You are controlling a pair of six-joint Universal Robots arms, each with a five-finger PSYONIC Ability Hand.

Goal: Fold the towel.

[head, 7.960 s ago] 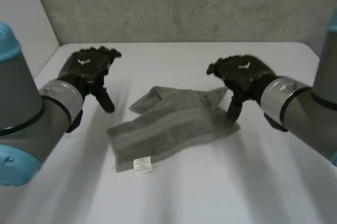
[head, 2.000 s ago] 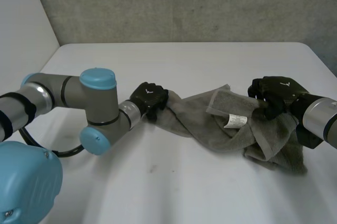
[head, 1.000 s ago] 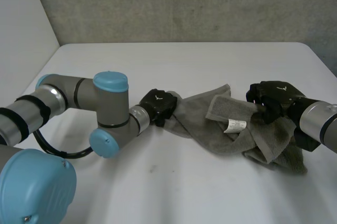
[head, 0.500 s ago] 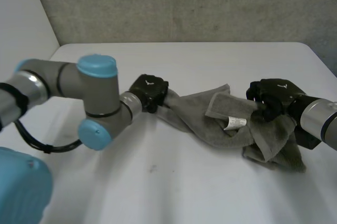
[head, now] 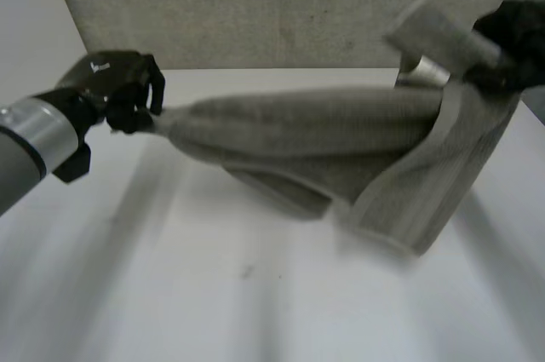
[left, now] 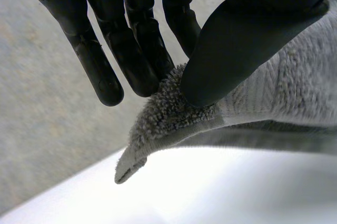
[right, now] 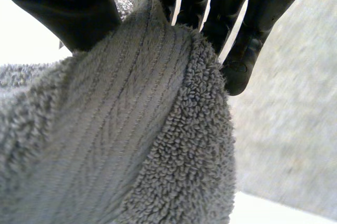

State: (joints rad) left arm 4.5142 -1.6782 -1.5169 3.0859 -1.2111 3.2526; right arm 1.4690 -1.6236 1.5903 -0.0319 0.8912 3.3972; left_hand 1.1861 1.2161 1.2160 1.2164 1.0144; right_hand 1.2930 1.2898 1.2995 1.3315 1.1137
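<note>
Our left hand (head: 119, 94) pinches a towel (head: 324, 136) corner between thumb and fingers; our right hand (head: 518, 28) clasps the opposite end. The towel hangs twisted above the table (head: 170, 294). We judge this the spreading step: next, untwist it and lay it flat on the table.

No text, label or number can be read.

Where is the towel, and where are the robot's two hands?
towel (head: 315, 132), head view, on the middle of the stretched grey cloth.
left hand (head: 115, 81), head view, on the back of the hand pinching one towel end.
right hand (head: 518, 25), head view, on the hand's back at the towel's raised end.
</note>
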